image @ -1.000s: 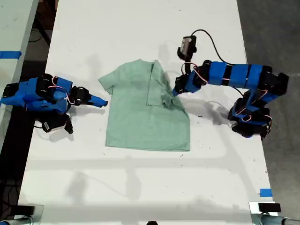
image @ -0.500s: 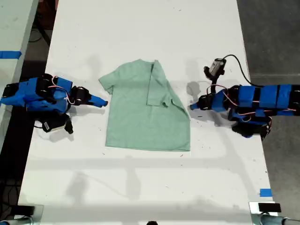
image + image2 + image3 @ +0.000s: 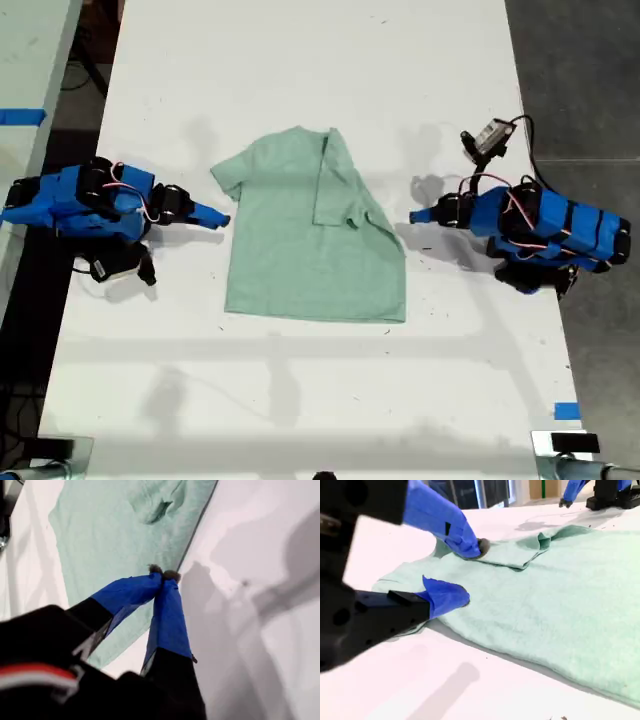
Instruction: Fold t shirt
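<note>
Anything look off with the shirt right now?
Only half done: the t shirt has its sleeve on the exterior view's right folded in over the chest, the other sleeve is flat. Its folded edge runs slightly aslant. My first gripper is shut beside it, holding nothing.

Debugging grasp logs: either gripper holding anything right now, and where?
Nothing is held. My first gripper is shut and empty, off the t shirt over bare table. My second gripper is open beside the shirt's sleeve, gripping nothing.
</note>
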`<state>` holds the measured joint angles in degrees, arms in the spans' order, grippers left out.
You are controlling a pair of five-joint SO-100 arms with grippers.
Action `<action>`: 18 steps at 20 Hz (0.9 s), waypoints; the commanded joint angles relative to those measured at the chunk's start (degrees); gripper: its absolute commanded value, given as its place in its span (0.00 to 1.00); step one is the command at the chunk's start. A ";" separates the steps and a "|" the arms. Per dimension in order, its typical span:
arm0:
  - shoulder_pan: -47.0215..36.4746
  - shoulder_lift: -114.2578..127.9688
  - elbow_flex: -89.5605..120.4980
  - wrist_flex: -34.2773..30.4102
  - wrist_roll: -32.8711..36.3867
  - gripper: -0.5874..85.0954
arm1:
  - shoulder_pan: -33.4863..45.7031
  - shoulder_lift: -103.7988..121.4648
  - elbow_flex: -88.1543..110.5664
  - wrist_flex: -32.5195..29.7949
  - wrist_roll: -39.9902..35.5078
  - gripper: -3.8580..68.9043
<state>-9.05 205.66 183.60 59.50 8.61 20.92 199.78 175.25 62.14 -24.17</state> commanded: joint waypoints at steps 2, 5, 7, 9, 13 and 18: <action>0.97 0.53 0.35 0.09 -0.88 0.14 | 0.62 1.14 3.25 0.26 1.05 0.06; 0.97 0.53 0.35 0.09 -0.88 0.14 | 0.70 1.14 3.25 0.44 1.49 0.06; 0.97 0.53 0.35 0.09 -0.88 0.14 | 0.70 1.14 3.25 0.53 1.76 0.06; 0.97 0.53 0.35 0.09 -0.88 0.14 | 0.70 1.14 3.25 0.62 1.85 0.06; 0.97 0.53 0.35 0.09 -0.88 0.14 | 0.79 1.14 3.25 0.70 2.02 0.06; 0.97 0.53 0.35 0.09 -0.88 0.14 | 0.79 1.14 3.25 0.79 2.11 0.06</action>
<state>-9.05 205.66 183.60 59.50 8.61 21.09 199.78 175.25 62.58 -22.68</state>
